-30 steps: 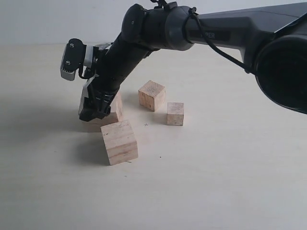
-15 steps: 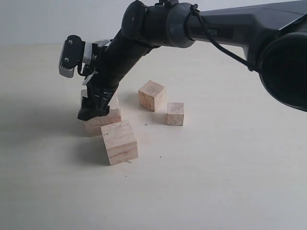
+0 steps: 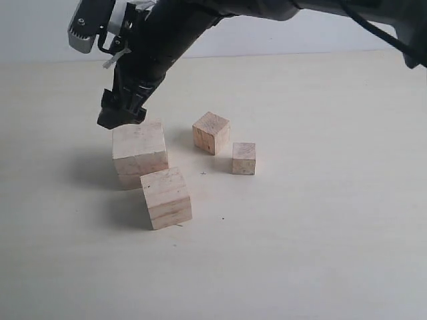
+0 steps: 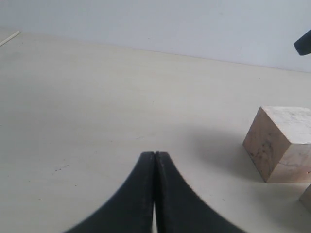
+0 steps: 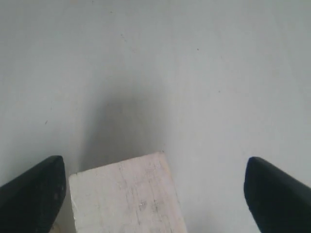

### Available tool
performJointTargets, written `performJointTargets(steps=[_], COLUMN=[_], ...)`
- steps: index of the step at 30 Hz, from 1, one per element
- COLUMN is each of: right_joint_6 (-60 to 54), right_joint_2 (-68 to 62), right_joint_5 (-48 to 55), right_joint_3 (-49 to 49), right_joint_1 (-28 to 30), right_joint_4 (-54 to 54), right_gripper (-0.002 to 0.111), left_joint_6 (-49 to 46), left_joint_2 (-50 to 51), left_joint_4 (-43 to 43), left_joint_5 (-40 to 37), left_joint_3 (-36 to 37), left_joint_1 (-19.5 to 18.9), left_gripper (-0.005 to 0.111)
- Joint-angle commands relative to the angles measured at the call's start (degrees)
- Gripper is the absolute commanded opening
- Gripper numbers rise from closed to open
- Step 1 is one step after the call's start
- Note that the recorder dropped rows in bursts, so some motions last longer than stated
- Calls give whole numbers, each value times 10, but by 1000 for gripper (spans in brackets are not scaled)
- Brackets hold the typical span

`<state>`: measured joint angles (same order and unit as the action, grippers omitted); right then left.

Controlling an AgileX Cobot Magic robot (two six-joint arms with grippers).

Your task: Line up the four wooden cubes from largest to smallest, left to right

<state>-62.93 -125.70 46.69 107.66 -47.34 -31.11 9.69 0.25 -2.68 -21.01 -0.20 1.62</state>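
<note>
Four pale wooden cubes sit on the table. The largest cube (image 3: 139,155) is at the left, with the second largest (image 3: 166,198) just in front of it. The third cube (image 3: 211,132) and the smallest (image 3: 244,158) lie further right. My right gripper (image 3: 120,117) reaches across and hangs just above the back left edge of the largest cube, touching nothing. It is open (image 5: 153,170), and the largest cube's top (image 5: 126,194) shows below, between the spread fingers. My left gripper (image 4: 154,156) is shut and empty, well above the table, left of the largest cube (image 4: 279,143).
The beige table (image 3: 320,227) stretches bare to the right and front of the cubes. The right arm's dark links (image 3: 173,27) cross the top of the exterior view. A pale wall (image 4: 194,24) runs behind the table's far edge.
My right gripper has lifted up and away from the largest cube, which stays on the table where it was set. The other three cubes have not moved.
</note>
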Motion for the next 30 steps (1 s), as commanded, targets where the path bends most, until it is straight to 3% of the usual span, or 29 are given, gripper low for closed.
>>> performJointTargets(steps=[1, 30], right_joint_6=[21, 45], right_joint_2=[-22, -82], right_joint_5=[18, -27], right_joint_3=[2, 2], right_joint_1=[0, -6], right_joint_4=[15, 36], right_gripper=[93, 93], left_joint_6=[-2, -2], left_joint_2=[-3, -3], left_joint_4=[3, 3], left_joint_5=[6, 6], left_joint_3=[2, 2], left_joint_1=[3, 3], left_gripper=[0, 0])
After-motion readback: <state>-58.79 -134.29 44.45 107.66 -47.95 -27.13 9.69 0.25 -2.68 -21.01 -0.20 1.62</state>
